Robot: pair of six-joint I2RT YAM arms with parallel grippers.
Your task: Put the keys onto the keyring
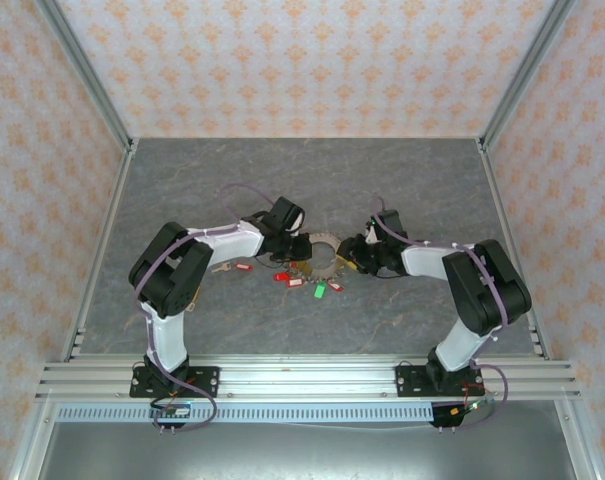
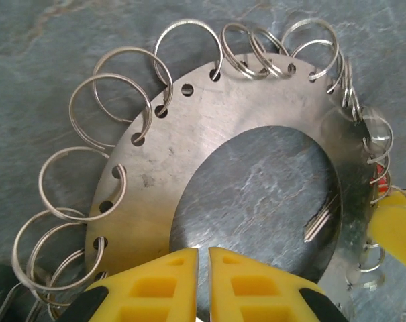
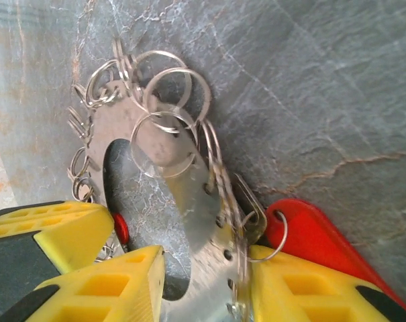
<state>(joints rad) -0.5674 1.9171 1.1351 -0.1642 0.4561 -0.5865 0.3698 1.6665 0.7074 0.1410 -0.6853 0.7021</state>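
The keyring (image 2: 156, 174) sits mid-desk between your two arms, and the job looks well along. One red key (image 3: 317, 235) appears hooked by its small loop at the rim, and the red and green keys just in front appear hooked there too. The keyring is a flat, dull, scuffed steel plate with a wide oval opening. Punched holes line its edge, most carrying thin, shiny split rings (image 2: 189, 47). Your left gripper (image 2: 203, 282) has its yellow ribbed fingers nearly together over the plate's near edge; you cannot tell if they pinch anything. Your right gripper (image 3: 209, 275) straddles the rim with its jaws apart.
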